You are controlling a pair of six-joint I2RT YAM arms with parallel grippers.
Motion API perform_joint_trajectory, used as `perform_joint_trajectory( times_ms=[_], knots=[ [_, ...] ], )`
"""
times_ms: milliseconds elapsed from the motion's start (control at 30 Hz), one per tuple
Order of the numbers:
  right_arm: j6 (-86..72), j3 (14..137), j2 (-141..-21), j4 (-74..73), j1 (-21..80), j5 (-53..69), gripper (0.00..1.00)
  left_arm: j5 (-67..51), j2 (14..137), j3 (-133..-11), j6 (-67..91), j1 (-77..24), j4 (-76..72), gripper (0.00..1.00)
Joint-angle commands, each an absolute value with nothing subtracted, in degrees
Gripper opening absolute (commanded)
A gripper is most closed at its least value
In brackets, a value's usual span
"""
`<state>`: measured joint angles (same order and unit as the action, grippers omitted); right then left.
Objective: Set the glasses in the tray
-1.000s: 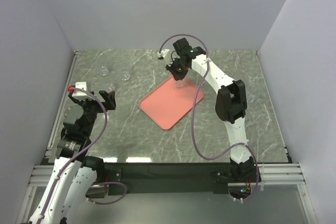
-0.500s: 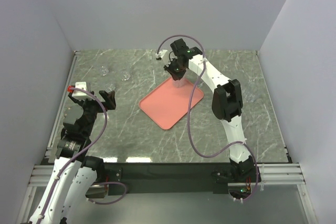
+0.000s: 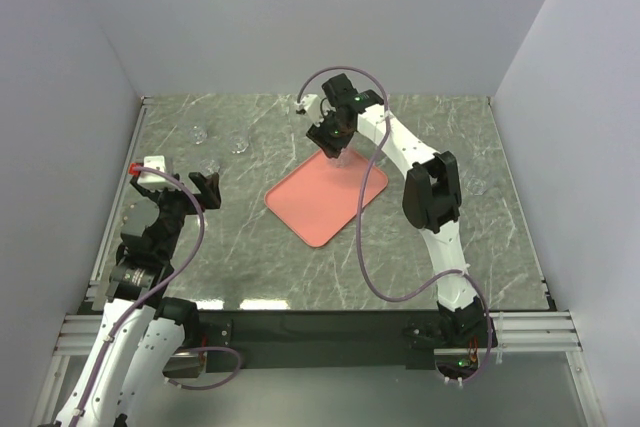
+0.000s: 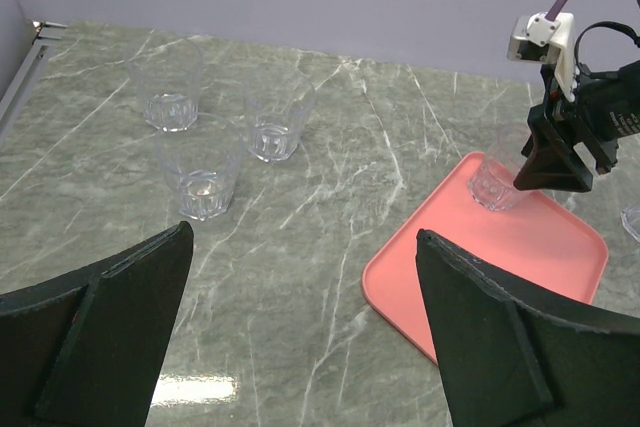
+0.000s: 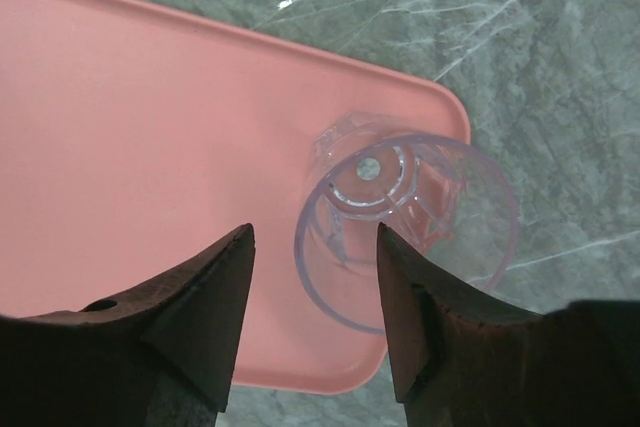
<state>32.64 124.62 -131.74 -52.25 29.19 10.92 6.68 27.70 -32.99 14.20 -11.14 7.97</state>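
Only partly between spread right jaws stands glass (tray corner).

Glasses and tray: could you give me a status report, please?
Left gripper open, empty. Right gripper open above one glass standing in tray corner. Three glasses on table at the left. Nothing between them and tray.

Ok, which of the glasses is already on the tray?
The glass just under the right gripper, upright at the far corner of the tray. The three other glasses at the left stand on the table.
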Motion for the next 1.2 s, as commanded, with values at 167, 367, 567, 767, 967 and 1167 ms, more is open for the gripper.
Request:
perform_joint_trajectory(
  times_ms=[167,367,567,767,967,1167],
  knots=[
    [31.03,120.97,-120.43,-49.84,29.53,8.79,0.62,5.98,28.48,-32.34,13.18,-11.25,5.80,0.99],
    [31.20,103.84,-105.40,-45.89,29.36,10.28,0.62,7.11,29.27,-32.69,13.10,-11.25,6.33,0.99],
    [30.24,85.47,-88.97,-40.17,26.55,12.12,0.62,8.44,29.97,-33.05,13.36,-11.25,7.03,0.99],
    [26.81,70.35,-74.81,-35.78,15.59,23.01,0.62,8.70,32.52,-34.01,14.32,-11.25,8.00,0.99],
    [24.35,59.26,-65.58,-31.91,7.22,30.93,0.62,7.65,35.68,-34.98,17.92,-10.81,7.56,0.99],
    [23.29,52.39,-61.00,-29.62,0.89,37.61,0.62,0.55,40.68,-34.54,26.36,-6.51,4.84,0.99]
  ],
)
